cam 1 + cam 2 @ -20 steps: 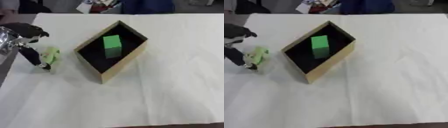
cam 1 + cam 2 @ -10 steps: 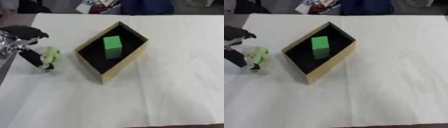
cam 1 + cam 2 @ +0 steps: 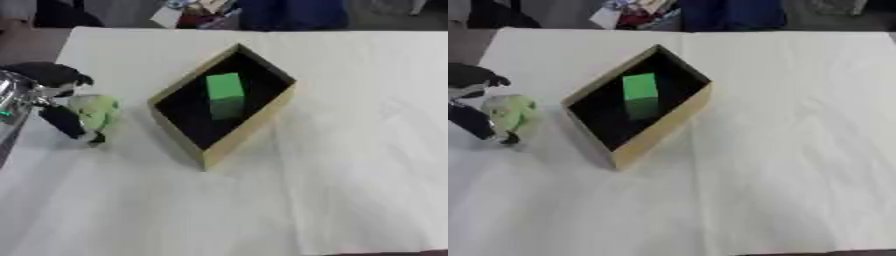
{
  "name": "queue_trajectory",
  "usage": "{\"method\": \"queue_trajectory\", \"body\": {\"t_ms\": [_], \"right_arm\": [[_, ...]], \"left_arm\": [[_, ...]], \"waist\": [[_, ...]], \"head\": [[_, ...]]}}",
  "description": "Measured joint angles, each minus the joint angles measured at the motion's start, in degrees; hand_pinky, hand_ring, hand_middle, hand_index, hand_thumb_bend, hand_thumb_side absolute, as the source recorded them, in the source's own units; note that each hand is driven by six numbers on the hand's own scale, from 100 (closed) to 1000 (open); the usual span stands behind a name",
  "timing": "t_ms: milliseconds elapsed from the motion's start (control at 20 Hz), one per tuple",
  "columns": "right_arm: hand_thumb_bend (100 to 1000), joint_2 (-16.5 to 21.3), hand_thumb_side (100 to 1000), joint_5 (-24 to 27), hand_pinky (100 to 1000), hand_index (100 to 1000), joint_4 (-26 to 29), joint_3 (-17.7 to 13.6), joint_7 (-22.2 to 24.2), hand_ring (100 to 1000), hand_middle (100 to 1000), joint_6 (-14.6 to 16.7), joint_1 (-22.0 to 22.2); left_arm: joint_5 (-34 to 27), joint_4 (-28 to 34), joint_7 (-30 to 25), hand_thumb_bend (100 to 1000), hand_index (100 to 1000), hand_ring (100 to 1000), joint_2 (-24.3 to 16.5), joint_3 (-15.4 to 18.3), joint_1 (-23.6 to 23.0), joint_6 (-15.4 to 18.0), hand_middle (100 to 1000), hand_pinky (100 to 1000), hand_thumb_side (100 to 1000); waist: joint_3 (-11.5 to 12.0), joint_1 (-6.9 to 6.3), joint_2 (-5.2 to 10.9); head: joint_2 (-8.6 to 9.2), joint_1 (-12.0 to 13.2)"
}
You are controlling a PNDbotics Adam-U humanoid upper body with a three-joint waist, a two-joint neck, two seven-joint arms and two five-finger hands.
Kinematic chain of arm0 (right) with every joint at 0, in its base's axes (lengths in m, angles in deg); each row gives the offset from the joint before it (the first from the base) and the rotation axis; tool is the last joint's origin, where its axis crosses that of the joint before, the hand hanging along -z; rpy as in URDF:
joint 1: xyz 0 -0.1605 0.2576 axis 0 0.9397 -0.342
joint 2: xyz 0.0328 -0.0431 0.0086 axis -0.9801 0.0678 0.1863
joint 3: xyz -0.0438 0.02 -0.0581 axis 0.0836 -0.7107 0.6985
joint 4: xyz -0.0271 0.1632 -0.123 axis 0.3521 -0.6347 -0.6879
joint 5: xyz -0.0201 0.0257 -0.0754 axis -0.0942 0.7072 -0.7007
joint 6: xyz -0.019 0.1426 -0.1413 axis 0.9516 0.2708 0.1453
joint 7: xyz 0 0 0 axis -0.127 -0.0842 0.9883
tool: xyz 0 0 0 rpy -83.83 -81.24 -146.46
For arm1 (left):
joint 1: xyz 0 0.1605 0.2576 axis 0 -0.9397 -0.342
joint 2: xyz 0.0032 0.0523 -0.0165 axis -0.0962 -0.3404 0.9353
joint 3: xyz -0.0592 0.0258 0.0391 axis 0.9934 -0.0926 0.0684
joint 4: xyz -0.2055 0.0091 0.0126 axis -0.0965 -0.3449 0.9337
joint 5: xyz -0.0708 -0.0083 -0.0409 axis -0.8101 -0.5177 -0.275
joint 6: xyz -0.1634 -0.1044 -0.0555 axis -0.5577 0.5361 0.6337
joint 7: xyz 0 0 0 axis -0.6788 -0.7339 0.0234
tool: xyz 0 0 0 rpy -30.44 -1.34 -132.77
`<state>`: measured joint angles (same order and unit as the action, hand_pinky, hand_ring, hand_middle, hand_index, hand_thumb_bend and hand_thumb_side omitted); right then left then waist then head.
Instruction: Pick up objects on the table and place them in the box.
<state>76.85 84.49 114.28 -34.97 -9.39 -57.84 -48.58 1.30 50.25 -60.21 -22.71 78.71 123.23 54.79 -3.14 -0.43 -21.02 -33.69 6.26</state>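
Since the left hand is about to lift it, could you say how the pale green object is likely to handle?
The pale green object looks rounded, so it may roll if released on the table. The left hand has its dark fingers open around it; the lumpy outline suggests something soft and probably light.

The left hand (image 3: 61,100) (black, entering at the left edge) has its fingers (image 3: 68,122) curled downward.

Pale green object (image 3: 94,111) left of box (image 3: 248,132), green block (image 3: 225,94) lying inside box

block (image 3: 225,93) in box (image 3: 248,134), hand (image 3: 61,100) left
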Motion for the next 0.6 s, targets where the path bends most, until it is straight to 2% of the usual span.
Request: {"method": "queue_trajectory", "body": {"t_ms": [300, 600], "right_arm": [[419, -0.2, 980, 0.0, 951, 914, 0.0, -0.2, -0.1, 959, 629, 0.0, -0.1], [420, -0.2, 981, 0.1, 951, 914, 0.0, -0.3, -0.2, 959, 629, 0.0, -0.2]], "left_arm": [[-0.5, -1.6, 1.2, 573, 982, 910, 0.8, 0.0, 0.0, -0.5, 859, 922, 632], [-0.9, -3.1, 1.5, 508, 960, 889, 1.1, -0.2, 0.0, -0.5, 851, 908, 608]], "waist": [[-0.1, 0.21, -0.17], [-0.1, 0.22, -0.23]], "head": [[0.05, 0.1], [0.07, 0.1]]}}
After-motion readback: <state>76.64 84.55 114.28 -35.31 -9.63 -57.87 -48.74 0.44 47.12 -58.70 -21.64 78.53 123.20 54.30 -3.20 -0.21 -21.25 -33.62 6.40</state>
